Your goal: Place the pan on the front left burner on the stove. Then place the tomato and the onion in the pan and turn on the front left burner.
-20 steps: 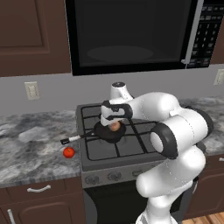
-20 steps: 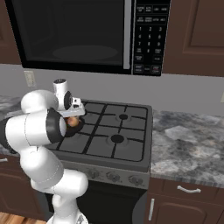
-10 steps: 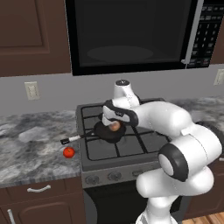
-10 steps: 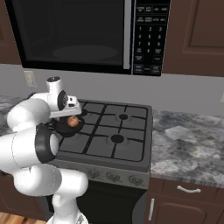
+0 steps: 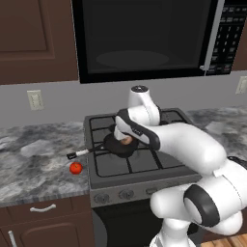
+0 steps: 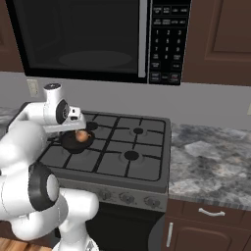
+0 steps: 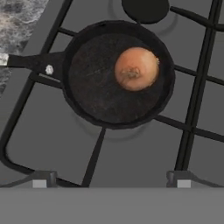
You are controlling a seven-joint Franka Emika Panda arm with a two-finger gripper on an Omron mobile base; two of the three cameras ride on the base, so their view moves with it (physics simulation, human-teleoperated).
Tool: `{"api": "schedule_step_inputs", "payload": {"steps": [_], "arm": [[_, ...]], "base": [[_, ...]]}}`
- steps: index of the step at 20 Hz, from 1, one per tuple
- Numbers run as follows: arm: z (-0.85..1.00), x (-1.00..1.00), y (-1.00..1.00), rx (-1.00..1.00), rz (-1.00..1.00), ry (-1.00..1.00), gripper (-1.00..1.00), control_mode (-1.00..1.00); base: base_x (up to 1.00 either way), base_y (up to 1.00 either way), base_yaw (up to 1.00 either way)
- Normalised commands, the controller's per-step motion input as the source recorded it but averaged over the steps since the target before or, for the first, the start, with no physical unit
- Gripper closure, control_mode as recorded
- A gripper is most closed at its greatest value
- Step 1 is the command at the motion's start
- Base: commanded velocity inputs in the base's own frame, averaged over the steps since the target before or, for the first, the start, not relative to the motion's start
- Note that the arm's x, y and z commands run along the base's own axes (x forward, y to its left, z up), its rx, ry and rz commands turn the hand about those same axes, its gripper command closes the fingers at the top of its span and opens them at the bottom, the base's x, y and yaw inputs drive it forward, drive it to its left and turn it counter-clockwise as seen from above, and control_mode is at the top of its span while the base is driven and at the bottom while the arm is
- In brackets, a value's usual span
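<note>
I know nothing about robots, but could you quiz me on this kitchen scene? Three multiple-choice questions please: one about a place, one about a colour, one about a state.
1. Where is the tomato?
A. in the pan
B. on the counter left of the stove
C. in the microwave

2. What colour is the pan?
A. black
B. red
C. silver

3. The claw above the pan is:
A. shut on the onion
B. shut on the pan handle
C. open, holding nothing

Answers: 1 B, it lies on the counter beside the stove. 2 A, pan and handle are black. 3 C, the onion lies free in the pan.

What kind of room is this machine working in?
A home kitchen, computer-rendered by the look of it: a gas stove with a pan on it, a microwave above, and a marble-look counter over dark wood cabinets.
</note>
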Motion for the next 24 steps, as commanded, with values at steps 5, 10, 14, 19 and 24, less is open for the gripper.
{"api": "schedule_step_inputs", "payload": {"steps": [5,10,14,19,24], "arm": [[0.0,-0.65,0.28,0.0,0.0,0.0,-1.0,-1.0],[0.0,-0.49,0.45,0.0,0.0,0.0,-1.0,-1.0],[0.05,-0.3,0.49,0.03,0.0,0.0,-1.0,-1.0],[0.07,-0.13,0.53,0.04,0.0,0.0,-1.0,-1.0],[0.02,-0.15,0.53,0.01,0.0,0.0,-1.0,-1.0]], "base": [[0.0,0.0,0.0],[0.0,0.0,0.0],[0.0,0.0,0.0],[0.0,0.0,0.0],[0.0,0.0,0.0]]}}
